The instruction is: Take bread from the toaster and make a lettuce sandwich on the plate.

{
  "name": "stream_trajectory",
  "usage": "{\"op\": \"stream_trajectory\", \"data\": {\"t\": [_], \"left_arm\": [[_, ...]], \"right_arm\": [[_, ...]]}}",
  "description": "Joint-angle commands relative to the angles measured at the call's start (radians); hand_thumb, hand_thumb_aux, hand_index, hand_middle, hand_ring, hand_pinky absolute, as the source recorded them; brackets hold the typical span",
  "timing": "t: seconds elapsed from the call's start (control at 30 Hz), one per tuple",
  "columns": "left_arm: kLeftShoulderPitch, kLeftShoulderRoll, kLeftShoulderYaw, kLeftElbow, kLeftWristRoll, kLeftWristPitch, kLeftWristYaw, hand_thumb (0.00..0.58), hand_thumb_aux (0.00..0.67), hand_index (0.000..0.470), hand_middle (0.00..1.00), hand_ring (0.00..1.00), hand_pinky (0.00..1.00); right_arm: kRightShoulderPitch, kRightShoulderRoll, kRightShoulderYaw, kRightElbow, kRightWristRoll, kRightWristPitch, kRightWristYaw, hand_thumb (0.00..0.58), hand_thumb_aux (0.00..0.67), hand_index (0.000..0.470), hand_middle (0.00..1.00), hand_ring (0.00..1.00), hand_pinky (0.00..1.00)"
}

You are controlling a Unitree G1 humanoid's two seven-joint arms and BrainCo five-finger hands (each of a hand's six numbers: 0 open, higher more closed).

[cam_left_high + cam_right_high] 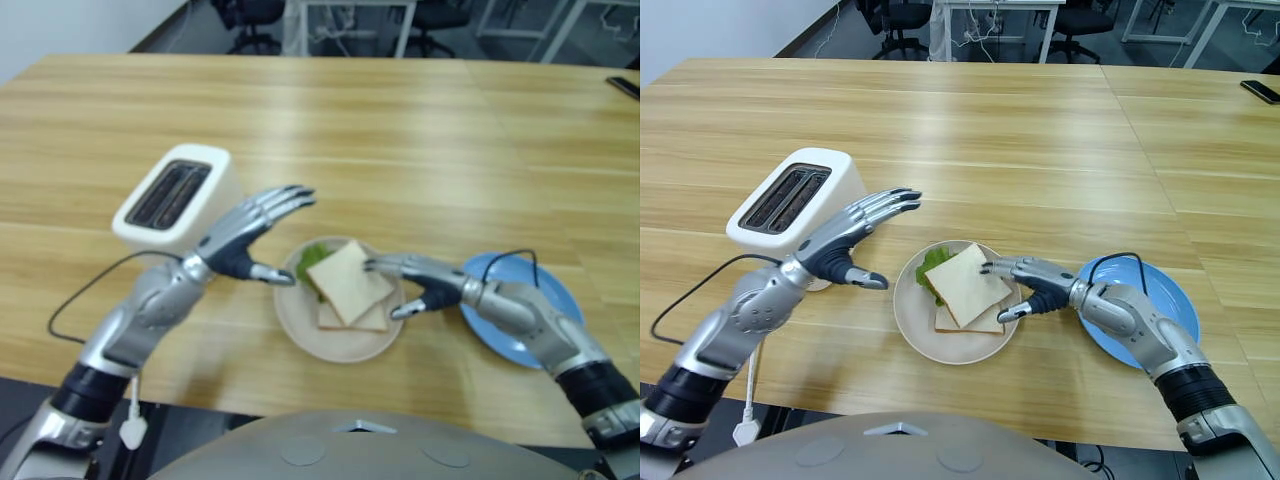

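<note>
Wood-grain table (1040,130) is stretching ahead; my right hand (1055,285) is hovering open by the square bread (968,285), left hand (845,245) splaying flat, both empty.

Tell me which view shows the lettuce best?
The right eye view: the lettuce peeks from under the bread, clear of the left hand. The left eye view shows it too, with the hand's thumb almost touching.

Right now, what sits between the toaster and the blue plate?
The beige plate holding the sandwich, flanked by the left hand and right hand; both eye views show it.
</note>
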Motion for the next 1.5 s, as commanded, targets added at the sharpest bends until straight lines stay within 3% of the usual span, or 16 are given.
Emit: {"op": "stream_trajectory", "data": {"t": [0.03,0.07,0.1,0.13,0.17,0.2,0.23,0.5,0.7,1.1,1.27,1.43,1.47,1.5], "left_arm": [[0.118,0.076,0.052,0.028,-0.102,-0.065,-0.097,0.183,0.116,0.079,0.0,0.0,0.0],[0.148,0.09,0.056,0.039,-0.13,-0.082,-0.121,0.576,0.615,0.422,0.0,0.0,0.0],[0.182,0.106,0.052,0.053,-0.155,-0.106,-0.147,0.58,0.67,0.46,0.11,0.11,0.11],[0.21,0.12,0.038,0.074,-0.172,-0.131,-0.176,0.58,0.67,0.46,0.93,0.93,0.93],[0.231,0.131,0.018,0.101,-0.178,-0.152,-0.205,0.58,0.67,0.46,0.93,0.93,0.93],[0.245,0.135,0.0,0.13,-0.174,-0.168,-0.229,0.58,0.67,0.46,1.0,1.0,1.0],[0.25,0.136,-0.019,0.159,-0.177,-0.177,-0.256,0.58,0.67,0.46,1.0,1.0,1.0],[0.199,0.072,-0.181,0.334,-0.098,-0.18,-0.409,0.58,0.67,0.46,1.0,1.0,1.0],[0.126,0.01,-0.267,0.483,-0.03,-0.187,-0.456,0.58,0.67,0.46,1.0,1.0,1.0],[-0.166,-0.206,-0.276,0.796,0.259,-0.206,-0.096,0.58,0.67,0.46,1.0,1.0,1.0],[-0.253,-0.245,-0.278,0.903,0.29,-0.244,0.023,0.58,0.67,0.46,1.0,1.0,1.0],[-0.267,-0.228,-0.247,0.911,0.241,-0.315,0.076,0.58,0.67,0.46,1.0,1.0,1.0],[-0.256,-0.222,-0.232,0.884,0.212,-0.335,0.078,0.58,0.67,0.46,1.0,1.0,1.0],[-0.24,-0.219,-0.208,0.842,0.158,-0.352,0.073,0.58,0.67,0.46,1.0,1.0,1.0]], "right_arm": [[0.074,0.007,-0.146,-0.072,0.316,-0.057,-0.014,0.0,0.0,0.0,0.0,0.0,0.0],[0.115,-0.002,-0.151,-0.098,0.384,-0.055,0.017,0.0,0.0,0.0,0.0,0.0,0.0],[0.166,-0.018,-0.14,-0.12,0.456,-0.051,0.069,0.0,0.0,0.0,0.0,0.0,0.0],[0.212,-0.032,-0.121,-0.131,0.509,-0.047,0.12,0.0,0.0,0.0,0.0,0.0,0.0],[0.254,-0.044,-0.099,-0.128,0.539,-0.044,0.168,0.0,0.0,0.0,0.0,0.0,0.0],[0.283,-0.052,-0.082,-0.111,0.545,-0.047,0.206,0.449,0.352,0.242,0.45,0.45,0.45],[0.301,-0.055,-0.069,-0.089,0.543,-0.045,0.237,0.58,0.67,0.46,1.0,1.0,1.0],[0.263,-0.047,0.083,0.197,0.336,0.007,0.416,0.58,0.67,0.46,1.0,1.0,1.0],[0.226,0.007,0.169,0.244,0.272,0.011,0.473,0.58,0.67,0.46,1.0,1.0,1.0],[-0.008,0.232,0.187,0.477,-0.006,-0.038,0.119,0.58,0.67,0.46,1.0,1.0,1.0],[-0.049,0.242,0.168,0.514,-0.031,-0.045,0.013,0.58,0.67,0.46,1.0,1.0,1.0],[-0.025,0.216,0.116,0.438,0.075,-0.087,0.014,0.58,0.67,0.46,1.0,1.0,1.0],[-0.02,0.213,0.097,0.413,0.109,-0.097,0.013,0.541,0.497,0.341,1.0,1.0,1.0],[-0.014,0.214,0.071,0.381,0.155,-0.106,0.011,0.443,0.344,0.236,0.79,0.79,0.79]]}}
